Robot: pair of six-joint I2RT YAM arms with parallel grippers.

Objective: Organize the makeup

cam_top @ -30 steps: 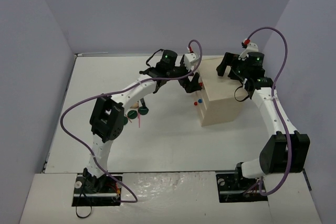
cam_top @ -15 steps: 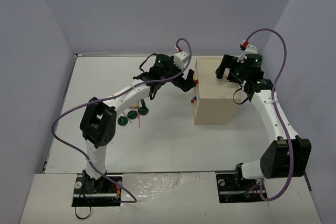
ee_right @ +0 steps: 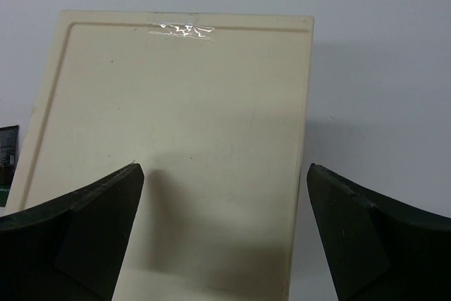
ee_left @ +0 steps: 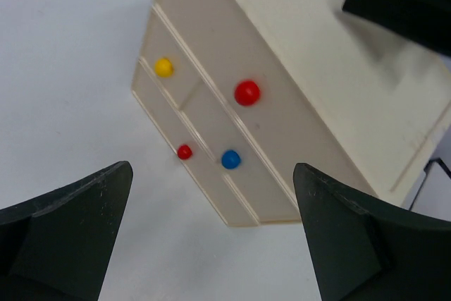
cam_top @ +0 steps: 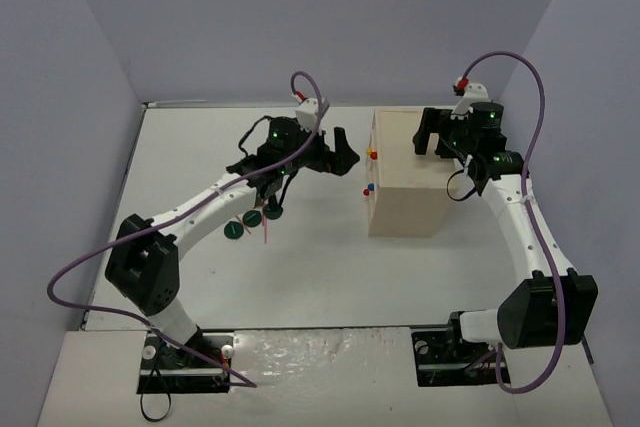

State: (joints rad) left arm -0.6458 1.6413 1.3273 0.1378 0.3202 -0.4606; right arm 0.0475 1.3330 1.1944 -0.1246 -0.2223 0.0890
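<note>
drawer box point(cam_top: 410, 177) beige | knobs point(ee_left: 246, 92) red, yellow, blue | compacts point(cam_top: 233, 230) dark green

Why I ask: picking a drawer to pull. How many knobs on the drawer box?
4, on the drawer box front: large red knob in the top row, yellow knob and blue knob in the next, small red knob in the bottom one. None seem hidden.

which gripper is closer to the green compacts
Left. The left gripper is between the green compacts and the drawer box; the right gripper hangs over that box.

left fingers point(cam_top: 345, 144) near drawer box point(cam_top: 408, 197) knobs point(cam_top: 371, 155) | right fingers point(cam_top: 424, 134) over box | green compacts point(cam_top: 252, 218) beside left arm point(cam_top: 200, 210)
</note>
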